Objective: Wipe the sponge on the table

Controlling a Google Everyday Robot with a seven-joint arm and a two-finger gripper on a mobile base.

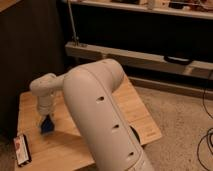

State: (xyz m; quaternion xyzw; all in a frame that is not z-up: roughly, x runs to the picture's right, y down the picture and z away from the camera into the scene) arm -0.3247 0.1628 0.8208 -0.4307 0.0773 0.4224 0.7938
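- Showing a light wooden table (142, 117) from above, with a thick white robot arm (95, 110) filling the middle of the view and reaching across to the left side of the tabletop.
- The gripper (46, 119) points straight down near the left edge, about midway between the far and near edges.
- The gripper looks clamped on a small dark blue sponge (46, 126). The sponge sits at its tip, and its lower edge seems to rest on the wood.
- A flat black and red gadget (21, 150) lies at the near left corner, close to the sponge but not touching it.
- Risk: a stroke toward the near left corner could hit the gadget and push it off the tabletop.
- Risk: a stroke carried too far left could take the sponge past the edge and off the wood.
- Risk: pressing too hard could fold the soft sponge or twist it out of the grip. Pressing too lightly would leave it skimming above the surface.
- Hidden: the arm covers the centre and the near edge of the tabletop, so anything lying there cannot be seen.
- Hard to make out: whether the sponge really touches the wood, and what the dark patch (134, 136) beside the arm near the near right corner is.
- A dark shelf (140, 30) stands behind the table.
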